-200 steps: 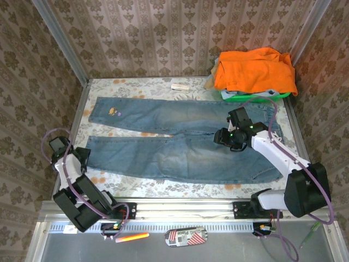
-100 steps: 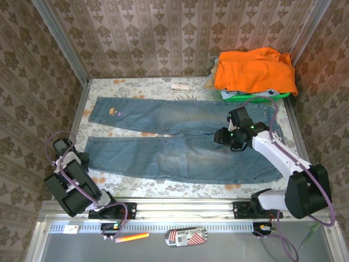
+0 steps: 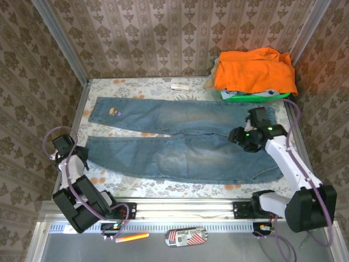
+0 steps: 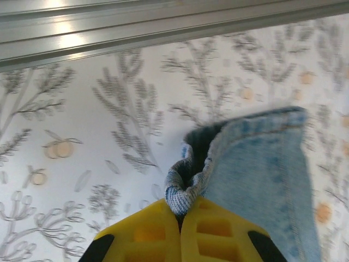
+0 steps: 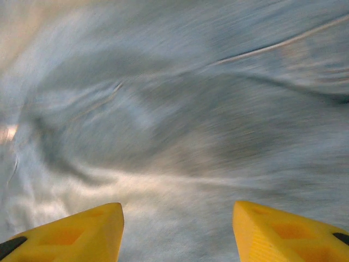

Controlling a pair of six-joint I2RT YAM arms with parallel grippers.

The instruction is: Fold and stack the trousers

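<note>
Left wrist: hand (image 4: 181, 213) newly on trousers (image 4: 256, 174)

The trousers (image 3: 180, 155) are long-legged jeans of faded blue denim with paler worn patches. They lie unfolded and flat across the surface (image 3: 136, 87), with the waist to the right and both legs running left, slightly apart. The far leg carries a small yellow-and-purple mark near its hem. The hem corner of the near leg is bunched and curled, pinched between the closed fingers of the left hand (image 4: 181, 218).
</note>
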